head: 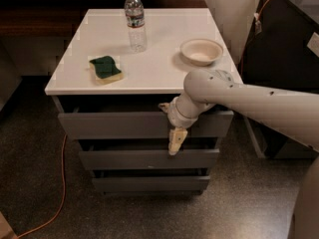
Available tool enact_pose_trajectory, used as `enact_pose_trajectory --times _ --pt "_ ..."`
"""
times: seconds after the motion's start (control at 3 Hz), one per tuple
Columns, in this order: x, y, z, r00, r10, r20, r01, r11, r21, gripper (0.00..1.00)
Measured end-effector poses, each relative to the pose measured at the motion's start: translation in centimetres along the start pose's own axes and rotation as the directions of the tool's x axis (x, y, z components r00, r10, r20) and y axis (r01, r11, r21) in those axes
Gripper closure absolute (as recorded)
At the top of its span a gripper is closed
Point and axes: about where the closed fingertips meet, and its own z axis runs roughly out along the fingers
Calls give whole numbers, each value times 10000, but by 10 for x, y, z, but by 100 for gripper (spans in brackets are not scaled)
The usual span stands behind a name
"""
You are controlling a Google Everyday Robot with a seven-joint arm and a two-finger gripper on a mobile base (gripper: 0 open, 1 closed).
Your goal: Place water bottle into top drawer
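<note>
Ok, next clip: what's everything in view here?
water bottle: one, clear with white cap, upright at the tabletop's back
sponge: one, green on yellow, tabletop's left
bowl: one, white, tabletop's right
tabletop: one, white
top drawer: one, grey, under the tabletop
lower drawers: two, grey, below it
cables: two, orange, floor at left and upper right
arm: one, white, reaching in from the right
gripper: one, cream, hanging in front of the drawers

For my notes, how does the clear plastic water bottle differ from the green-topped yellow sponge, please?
The water bottle stands tall and clear at the back; the sponge lies flat and opaque near the front. Both sit on the white tabletop; the gripper hangs before the grey top drawer.
</note>
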Motion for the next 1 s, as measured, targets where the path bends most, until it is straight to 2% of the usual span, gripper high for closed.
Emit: enact_pose_trajectory --times 0.33,1.0 --pt "6 -14 8 9997 147 -220 -147 9999 16 7" --pt "6 -14 13 9995 234 -205 -236 9997 -114 51"
